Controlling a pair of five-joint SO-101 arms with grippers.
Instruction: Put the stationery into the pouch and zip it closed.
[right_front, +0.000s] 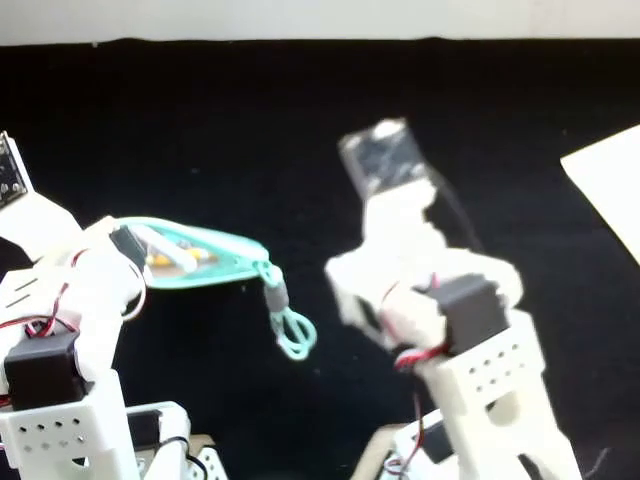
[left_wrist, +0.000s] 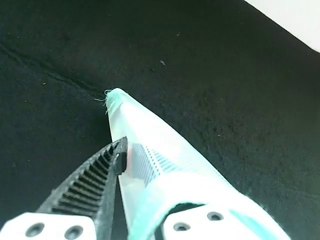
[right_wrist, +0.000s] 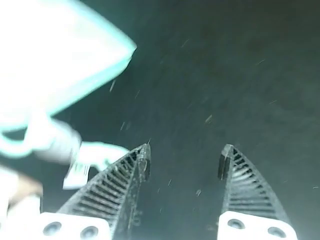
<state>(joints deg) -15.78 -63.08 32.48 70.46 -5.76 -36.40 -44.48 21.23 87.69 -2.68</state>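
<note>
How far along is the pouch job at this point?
Done, it seems: stationery shows through the pouch. In hand: the left gripper clamps the pouch; the right gripper is open beside its strap. Left: zipping, likely; the zip's state cannot be told.

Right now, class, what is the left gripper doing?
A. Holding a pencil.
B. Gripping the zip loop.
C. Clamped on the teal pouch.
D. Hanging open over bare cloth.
C: in the left wrist view the left gripper is shut on the edge of the pouch.
</note>
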